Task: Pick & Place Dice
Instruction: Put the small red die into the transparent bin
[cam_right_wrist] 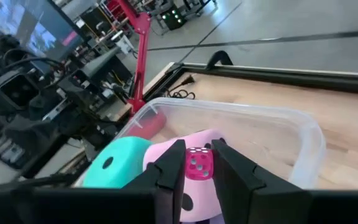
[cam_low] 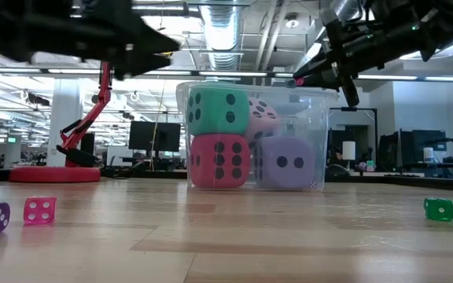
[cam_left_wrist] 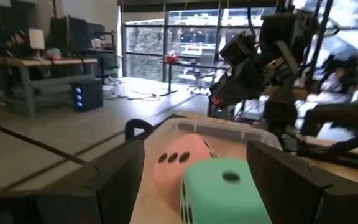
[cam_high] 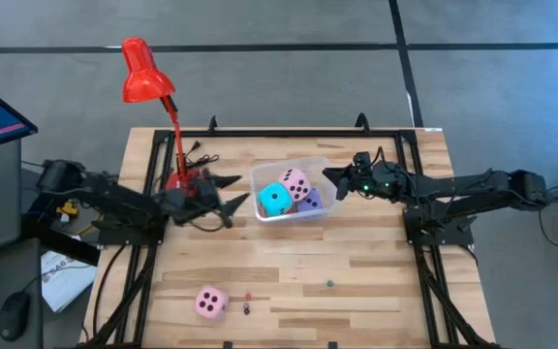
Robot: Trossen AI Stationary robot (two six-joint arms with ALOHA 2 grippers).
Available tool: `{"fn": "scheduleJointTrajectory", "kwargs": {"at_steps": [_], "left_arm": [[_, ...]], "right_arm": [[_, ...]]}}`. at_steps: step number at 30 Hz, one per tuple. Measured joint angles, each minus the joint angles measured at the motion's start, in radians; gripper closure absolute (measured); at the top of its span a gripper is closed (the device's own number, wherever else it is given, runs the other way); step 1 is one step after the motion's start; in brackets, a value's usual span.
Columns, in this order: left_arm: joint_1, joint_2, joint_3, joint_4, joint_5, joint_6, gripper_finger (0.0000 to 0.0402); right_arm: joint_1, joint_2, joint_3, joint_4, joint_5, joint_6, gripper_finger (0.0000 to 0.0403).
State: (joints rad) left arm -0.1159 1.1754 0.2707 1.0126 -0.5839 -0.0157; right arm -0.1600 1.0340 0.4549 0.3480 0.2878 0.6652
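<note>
Wooden tabletop: a pink die (cam_high: 210,302) waits near the front edge. Farther back, the right gripper (cam_right_wrist: 197,167) pinches a small pink die (cam_right_wrist: 198,165) over the clear bin (cam_high: 325,199) holding four big dice; release comes next, probably. Left gripper (cam_high: 232,200) beside it hangs spread, empty.

Wood, clear plastic and soft matt cubes

The table (cam_high: 356,281) is pale planked wood with a smooth, faint sheen. At its twelve o'clock the bin (cam_high: 325,190) is clear glossy plastic; the dice (cam_low: 219,161) inside look soft, matt, foam-like. The lamp (cam_high: 143,73) is glossy red, and both arms are matt black.
</note>
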Motion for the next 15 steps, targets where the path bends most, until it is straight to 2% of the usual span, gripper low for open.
{"fn": "scheduleJointTrajectory", "kwargs": {"at_steps": [4, 7, 11, 15], "left_arm": [[0.022, 0.160, 0.138, 0.000, 0.017, 0.064, 0.0128], [0.046, 0.245, 0.219, -0.001, 0.126, 0.114, 0.0128], [0.095, 0.322, 0.292, -0.001, 0.273, 0.091, 0.0128], [0.137, 0.380, 0.349, 0.000, 0.361, 0.033, 0.0128]], "right_arm": [[-0.014, 0.000, 0.000, 0.008, -0.005, 0.052, 0.0333], [-0.035, 0.000, 0.009, 0.004, -0.092, 0.095, 0.0333], [-0.055, 0.000, 0.025, 0.006, -0.250, 0.113, 0.0333], [-0.058, 0.000, 0.031, 0.002, -0.291, 0.121, 0.0333]]}}
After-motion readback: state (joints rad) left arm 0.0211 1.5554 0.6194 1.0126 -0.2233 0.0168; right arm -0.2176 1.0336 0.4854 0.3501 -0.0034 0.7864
